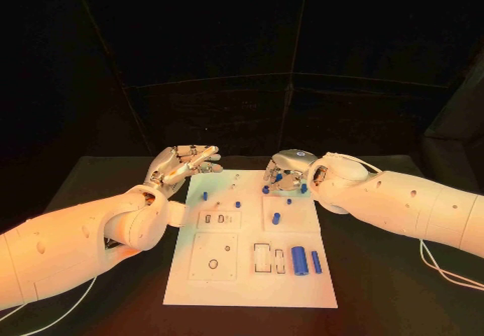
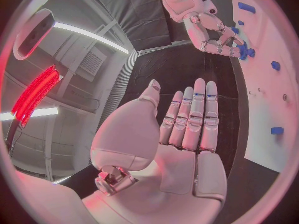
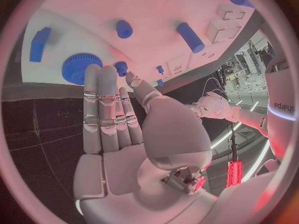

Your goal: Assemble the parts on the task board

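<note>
The near end of the task board (image 1: 252, 294) holds white panels and blue parts, with more blue parts (image 1: 299, 260) farther up it. At the board's far end, right hand (image 1: 285, 173) hovers with fingers together and empty over the gear (image 3: 81, 67); left hand (image 1: 184, 165) is empty too. Descend squarely before closing.

Black table (image 1: 383, 294) — white cables (image 1: 444, 269) trailing across near corners.

Readable text: 1 partial mark

In the right wrist view, dark lettering runs along a white part of the robot, seen mirrored and bent; it cannot be read with certainty. Nothing else carries legible writing.
</note>
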Tool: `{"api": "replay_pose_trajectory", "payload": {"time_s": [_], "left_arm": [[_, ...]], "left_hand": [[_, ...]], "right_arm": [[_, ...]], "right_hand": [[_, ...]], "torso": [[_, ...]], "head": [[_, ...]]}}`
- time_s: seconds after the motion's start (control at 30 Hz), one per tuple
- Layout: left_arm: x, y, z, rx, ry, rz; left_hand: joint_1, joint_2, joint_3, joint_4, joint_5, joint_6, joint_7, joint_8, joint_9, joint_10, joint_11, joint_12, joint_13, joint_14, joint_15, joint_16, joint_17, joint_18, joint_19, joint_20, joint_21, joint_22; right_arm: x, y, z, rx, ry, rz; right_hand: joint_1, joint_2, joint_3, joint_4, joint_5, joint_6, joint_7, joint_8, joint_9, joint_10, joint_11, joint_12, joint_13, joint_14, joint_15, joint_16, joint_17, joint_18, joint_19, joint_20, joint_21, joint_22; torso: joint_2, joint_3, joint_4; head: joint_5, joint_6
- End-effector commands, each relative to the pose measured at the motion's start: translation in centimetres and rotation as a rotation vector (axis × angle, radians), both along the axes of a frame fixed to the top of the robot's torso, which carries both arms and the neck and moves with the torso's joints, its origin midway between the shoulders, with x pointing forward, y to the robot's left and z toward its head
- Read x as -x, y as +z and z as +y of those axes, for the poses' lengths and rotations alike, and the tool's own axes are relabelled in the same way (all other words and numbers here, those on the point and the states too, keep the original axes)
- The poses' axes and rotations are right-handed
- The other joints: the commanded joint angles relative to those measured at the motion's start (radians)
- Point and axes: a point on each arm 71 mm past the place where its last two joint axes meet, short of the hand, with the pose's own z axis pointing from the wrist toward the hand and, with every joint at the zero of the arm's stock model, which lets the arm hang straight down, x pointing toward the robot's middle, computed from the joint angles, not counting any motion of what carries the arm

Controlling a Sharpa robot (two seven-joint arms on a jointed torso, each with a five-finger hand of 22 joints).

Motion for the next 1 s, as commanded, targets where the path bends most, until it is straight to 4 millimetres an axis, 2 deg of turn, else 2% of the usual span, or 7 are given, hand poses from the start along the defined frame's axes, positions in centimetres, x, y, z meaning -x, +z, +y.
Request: {"api": "replay_pose_trajectory", "payload": {"time_s": [0.03, 0.2, 0.4, 0.67, 0.9, 1.0], "left_arm": [[0.1, 0.2, -0.1, 0.001, -0.018, -0.013], [0.0, 0.2, 0.1, -0.001, -0.013, -0.013], [0.0, 0.2, 0.1, -0.002, -0.013, -0.012], [0.1, 0.3, 0.2, -0.002, -0.013, -0.01], [0.1, 0.3, 0.3, -0.002, -0.015, -0.01], [0.1, 0.3, 0.4, -0.002, -0.015, -0.01]], "left_hand": [[0.01, 0.004, 0.0, -0.008, 0.004, 0.009, 0.001, -0.006, -0.002, 0.001, 0.004, -0.004, -0.001, -0.005, 0.004, -0.006, 0.001, 0.012, -0.002, 0.003, -0.006, -0.002], [0.01, 0.004, 0.0, -0.008, 0.004, 0.009, 0.001, -0.006, -0.002, 0.001, 0.004, -0.004, -0.001, -0.005, 0.004, -0.006, 0.001, 0.012, -0.002, 0.003, -0.006, -0.002], [0.01, 0.005, 0.0, -0.009, 0.004, 0.008, 0.002, -0.008, -0.002, 0.0, 0.005, -0.007, -0.002, -0.005, 0.004, -0.008, 0.001, 0.012, -0.003, 0.003, -0.007, -0.003], [0.01, 0.005, -0.001, -0.01, 0.004, 0.008, 0.003, -0.009, -0.002, -0.001, 0.006, -0.008, -0.002, -0.005, 0.004, -0.009, 0.002, 0.012, -0.002, 0.004, -0.008, -0.003], [0.01, 0.005, 0.0, -0.01, 0.004, 0.008, 0.003, -0.01, -0.002, -0.001, 0.006, -0.008, -0.002, -0.005, 0.004, -0.009, 0.002, 0.012, -0.002, 0.004, -0.008, -0.003], [0.011, 0.006, -0.001, -0.011, 0.004, 0.007, 0.003, -0.01, -0.002, -0.002, 0.006, -0.009, -0.002, -0.004, 0.004, -0.01, 0.002, 0.012, -0.002, 0.004, -0.008, -0.003]], "right_arm": [[0.0, -0.1, 0.2, 0.081, -0.004, -0.006], [0.0, -0.2, 0.4, 0.098, 0.0, 0.005], [-0.1, -0.2, 0.9, 0.103, 0.004, 0.009], [-0.2, -0.4, 1.3, 0.109, 0.008, 0.016], [-0.4, -0.4, 1.4, 0.112, 0.006, 0.018], [-0.4, -0.4, 1.5, 0.113, 0.008, 0.02]], "right_hand": [[-0.013, 0.002, 0.014, 0.003, -0.004, -0.007, -0.004, -0.002, 0.001, -0.007, 0.0, -0.003, 0.0, 0.034, -0.001, 0.05, 0.03, 0.01, -0.012, 0.001, 0.036, 0.022], [-0.018, -0.002, 0.031, 0.008, -0.007, -0.01, -0.004, -0.003, 0.001, -0.013, -0.001, -0.002, 0.0, 0.036, 0.0, 0.217, 0.184, 0.011, -0.02, 0.004, 0.1, 0.062], [-0.021, -0.003, 0.046, 0.016, -0.008, -0.009, -0.005, -0.002, 0.001, -0.018, 0.0, -0.003, 0.0, 0.031, 0.0, 0.339, 0.299, 0.004, -0.019, 0.009, 0.176, 0.136], [-0.021, -0.001, 0.061, 0.024, -0.008, -0.006, -0.005, -0.002, 0.001, -0.015, -0.001, -0.002, 0.0, 0.032, 0.0, 0.43, 0.393, -0.008, 0.0, 0.012, 0.257, 0.235], [-0.017, 0.005, 0.081, 0.031, -0.01, -0.003, -0.004, -0.001, 0.002, -0.011, -0.001, -0.002, 0.0, 0.032, -0.001, 0.49, 0.45, -0.016, 0.011, 0.014, 0.31, 0.298], [-0.009, 0.016, 0.098, 0.033, -0.029, 0.003, -0.005, 0.0, 0.002, -0.003, -0.003, 0.0, 0.001, 0.033, -0.003, 0.514, 0.475, -0.019, 0.018, 0.014, 0.334, 0.328]], "torso": [[0.007, 0.0001, 0.0021], [0.009, -0.0004, 0.0018], [0.011, -0.0003, 0.0024], [0.014, -0.0011, 0.0036], [0.019, -0.001, 0.0053], [0.019, -0.0012, 0.0051]], "head": [[-0.001, -0.001], [0.0, -0.001], [0.001, -0.006], [0.005, -0.012], [0.008, -0.012], [0.01, -0.014]]}}
